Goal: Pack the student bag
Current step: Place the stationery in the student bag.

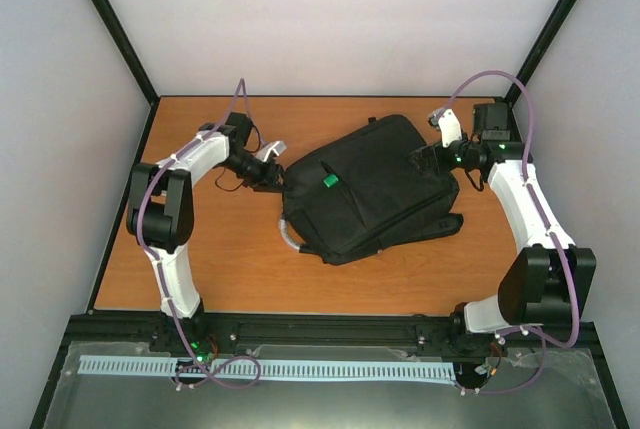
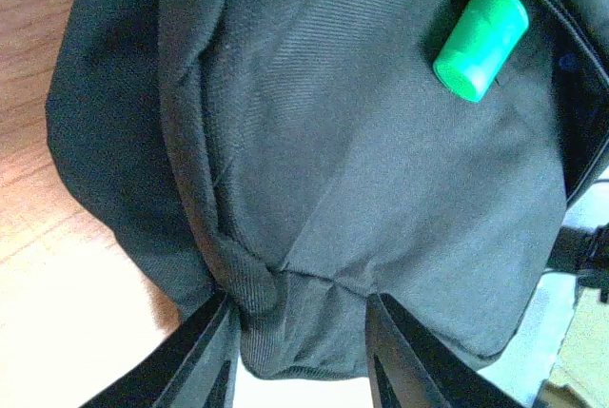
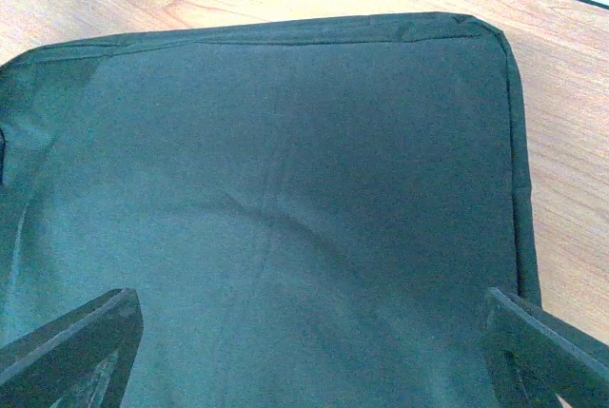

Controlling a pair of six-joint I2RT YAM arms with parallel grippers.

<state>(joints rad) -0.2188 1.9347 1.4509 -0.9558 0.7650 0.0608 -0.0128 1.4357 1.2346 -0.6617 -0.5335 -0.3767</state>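
Note:
The student bag (image 1: 365, 189), a large black fabric backpack, lies slanted in the middle of the wooden table. A green cylinder (image 1: 327, 181) lies on its top face beside a slit and shows in the left wrist view as a green cap (image 2: 481, 42). My left gripper (image 1: 275, 177) is at the bag's left corner. There its fingers are closing around a bunched fold of the bag (image 2: 362, 170), with creases running from both tips (image 2: 300, 303). My right gripper (image 1: 428, 161) hovers at the bag's right end. It stands wide open (image 3: 309, 303) over the flat black panel (image 3: 276, 208), holding nothing.
A grey loop handle (image 1: 291, 239) sticks out at the bag's near-left corner, and black straps (image 1: 435, 227) trail at its near-right side. Bare wooden table (image 1: 220, 269) surrounds the bag. Grey walls and black frame posts (image 1: 115, 29) close in the sides and back.

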